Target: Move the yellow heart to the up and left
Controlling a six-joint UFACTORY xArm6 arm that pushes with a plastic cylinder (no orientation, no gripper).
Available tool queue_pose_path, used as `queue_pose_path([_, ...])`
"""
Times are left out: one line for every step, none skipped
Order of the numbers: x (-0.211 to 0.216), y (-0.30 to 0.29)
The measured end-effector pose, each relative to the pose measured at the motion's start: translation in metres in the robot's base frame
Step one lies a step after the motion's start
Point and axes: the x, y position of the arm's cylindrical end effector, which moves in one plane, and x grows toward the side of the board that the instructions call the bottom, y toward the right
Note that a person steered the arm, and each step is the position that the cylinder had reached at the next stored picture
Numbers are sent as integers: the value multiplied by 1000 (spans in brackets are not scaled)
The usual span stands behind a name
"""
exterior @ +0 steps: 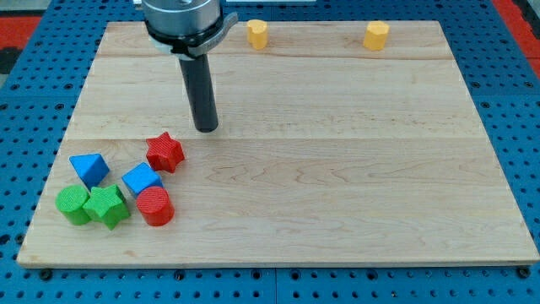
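Note:
Two yellow blocks lie near the board's top edge. The one at top centre looks like the yellow heart, and the other sits to its right; their shapes are hard to make out. My tip rests on the board left of centre. It is well below and to the left of the nearer yellow block and touches no block. The red star lies just below and left of the tip.
A cluster sits at the board's lower left: a blue triangle, a blue cube, a green cylinder, a green star and a red cylinder. The wooden board lies on blue pegboard.

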Motion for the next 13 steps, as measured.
queue_pose_path([17, -56])
queue_pose_path([33, -75])
queue_pose_path([-7, -45])
queue_pose_path([-52, 19])
queue_pose_path([-145, 81])
queue_pose_path([-223, 179])
queue_pose_path([-240, 175])
queue_pose_path([-219, 119])
queue_pose_path([-189, 86])
queue_pose_path([-170, 62])
queue_pose_path([-196, 52])
queue_pose_path([-215, 64])
queue_pose_path([-188, 64])
